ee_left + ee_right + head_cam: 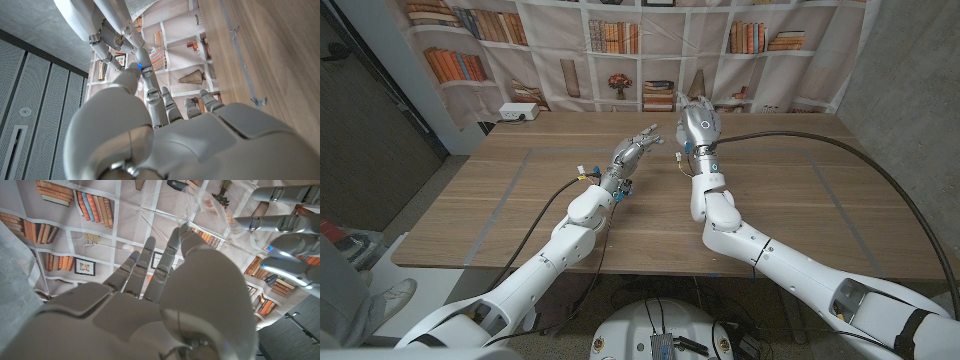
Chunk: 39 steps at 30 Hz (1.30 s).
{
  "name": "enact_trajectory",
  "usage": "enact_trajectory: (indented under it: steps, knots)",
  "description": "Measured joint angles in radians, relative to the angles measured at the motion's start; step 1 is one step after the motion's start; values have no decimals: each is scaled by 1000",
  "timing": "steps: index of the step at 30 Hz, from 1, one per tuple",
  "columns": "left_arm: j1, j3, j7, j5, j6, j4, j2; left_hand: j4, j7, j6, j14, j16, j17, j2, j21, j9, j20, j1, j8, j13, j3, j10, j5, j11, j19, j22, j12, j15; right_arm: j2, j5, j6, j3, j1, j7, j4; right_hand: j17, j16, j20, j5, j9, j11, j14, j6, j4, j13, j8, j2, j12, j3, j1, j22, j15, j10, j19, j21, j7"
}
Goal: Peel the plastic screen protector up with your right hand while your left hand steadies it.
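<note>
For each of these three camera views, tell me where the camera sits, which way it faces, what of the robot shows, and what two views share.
Head view: on the robot's head, looking down over the wooden table toward the bookshelf backdrop; both arms show, left hand and right hand raised close together.
Left wrist view: on the left wrist, along the palm of the left hand; right hand's fingers beyond.
Right wrist view: on the right wrist, along the right hand; the left hand's fingers at the edge.
Shared: all three show the backdrop.
</note>
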Motion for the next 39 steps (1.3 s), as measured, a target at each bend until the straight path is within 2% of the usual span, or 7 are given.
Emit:
enact_trajectory:
  steps: [19, 39]
  knots:
    - [-17, -4, -39, -28, -6, 32, -13, 0, -4, 4, 0, 0, 0, 0, 0, -5, 0, 0, -1, 0, 0, 0, 0, 0, 0, 0, 0, 0, 7, 14, 11, -39, 13, 24, 18, 2, 0, -4, 4, 2, 0, 0, 9, 0, -3, 0, 0, 7, -8, 0, 0, 0, 0, -4, 0, -9]
    - [-32, -5, -68, -43, -7, 51, -18, 0, -4, 8, 0, 0, 0, -9, 0, 2, 0, 3, -3, 0, 0, 4, -3, -4, 0, 0, 0, 0, -15, 0, 56, -64, -1, 68, -32, 8, -4, -4, 4, 2, 0, 0, 23, 0, -8, 0, -11, 7, -8, 11, 0, 0, 0, -4, 0, -13]
